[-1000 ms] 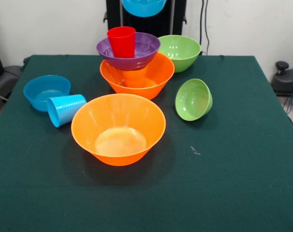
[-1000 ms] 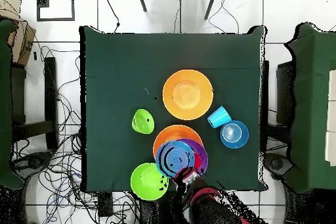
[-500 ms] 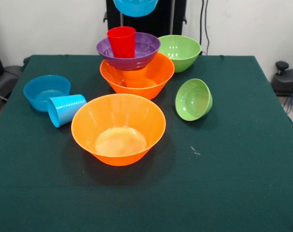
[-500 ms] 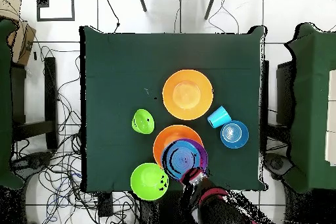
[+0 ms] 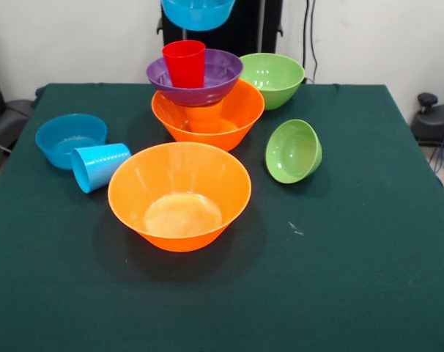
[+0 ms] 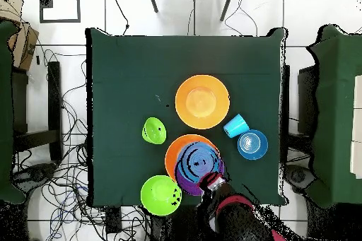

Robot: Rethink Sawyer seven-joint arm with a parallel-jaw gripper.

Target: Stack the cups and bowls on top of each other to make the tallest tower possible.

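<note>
At the top centre of the front view, a small blue bowl (image 5: 198, 12) hangs above the red cup (image 5: 184, 64); the end effector holding it is cut off, so I cannot tell its opening. The tower (image 5: 206, 103) stands at upper centre of the surface (image 5: 339, 279). Judged best: centre the bowl over the cup's rim, lower slowly, release level

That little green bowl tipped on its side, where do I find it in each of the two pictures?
Front view: the small green bowl lies right of centre, tilted, its opening facing the camera.
Overhead view: the same bowl sits left of centre, since this view is turned half round.
Shared landmark: the large orange bowl standing alone; the green bowl lies beside it, apart from it, between it and the large green bowl.
</note>
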